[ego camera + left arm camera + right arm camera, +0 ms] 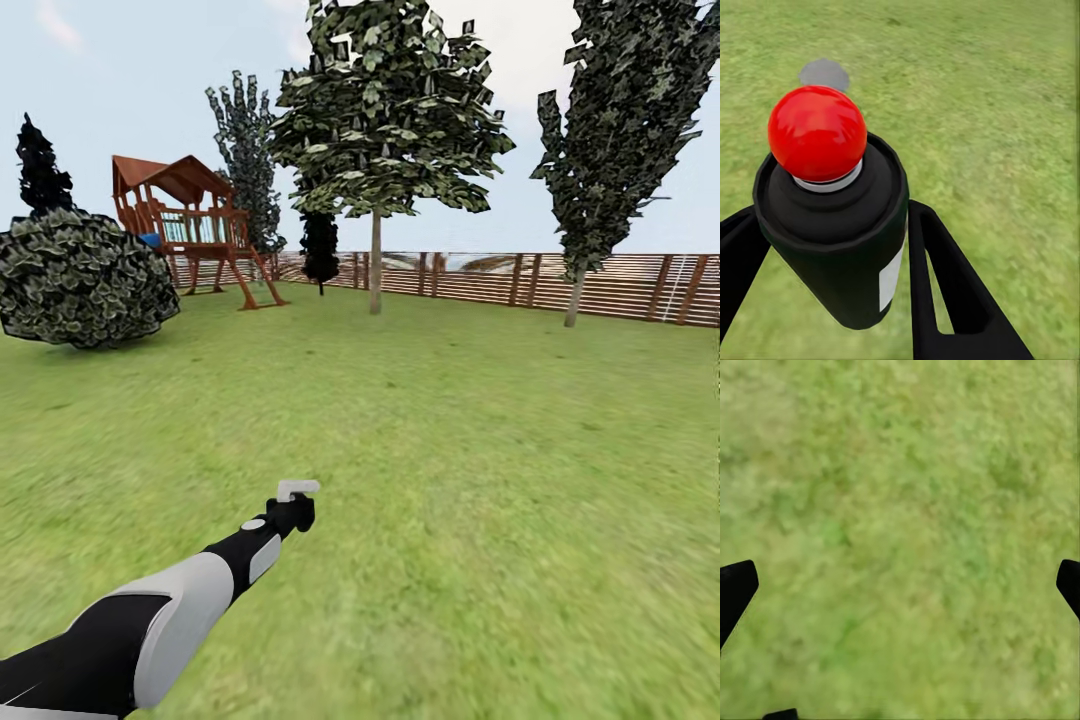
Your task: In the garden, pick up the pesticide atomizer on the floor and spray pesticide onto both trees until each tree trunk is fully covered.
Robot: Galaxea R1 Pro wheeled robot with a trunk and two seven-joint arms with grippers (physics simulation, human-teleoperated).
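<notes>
Left hand (pixel 832 285) clamped on black cylindrical atomizer (pixel 840 225) w/ glossy red dome cap; right hand (pixel 900 585) spread wide over blurry grass (pixel 900 472).

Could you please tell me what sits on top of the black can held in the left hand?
A glossy red ball-shaped cap tops the black atomizer can, resting on a pale collar. The can's underside, and the lawn directly beneath it, are hidden.

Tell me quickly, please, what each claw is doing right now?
Left claw: closed on the pesticide atomizer.
Right claw: open, holding nothing, above the grass.
</notes>
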